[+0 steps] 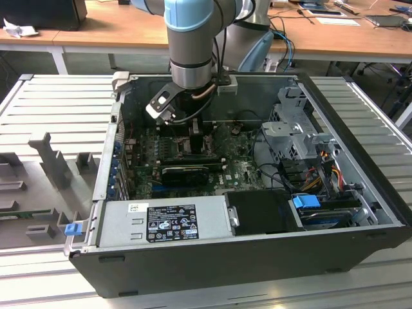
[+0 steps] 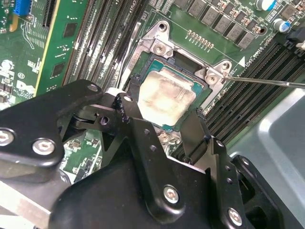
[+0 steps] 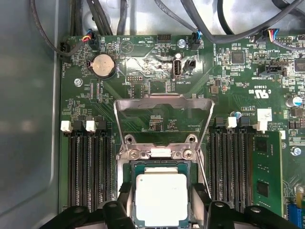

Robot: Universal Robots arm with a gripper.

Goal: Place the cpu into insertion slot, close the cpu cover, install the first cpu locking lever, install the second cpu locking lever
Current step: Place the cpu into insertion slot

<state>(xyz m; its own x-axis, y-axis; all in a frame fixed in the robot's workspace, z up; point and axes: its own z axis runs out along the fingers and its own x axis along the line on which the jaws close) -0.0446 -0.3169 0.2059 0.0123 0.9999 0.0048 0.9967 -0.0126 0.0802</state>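
We list: the motherboard [image 3: 143, 71]; the cpu cover [image 3: 162, 99], standing open; the insertion slot [image 3: 157, 153] at mid-board, with the cpu [image 3: 161, 200] lying flat in it; the pincer [image 2: 159, 118] straddling the cpu directly beneath it. The pincer is open, not gripping.

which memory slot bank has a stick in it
The bank away from the grey case wall: a green stick stands in it; the other bank is bare.
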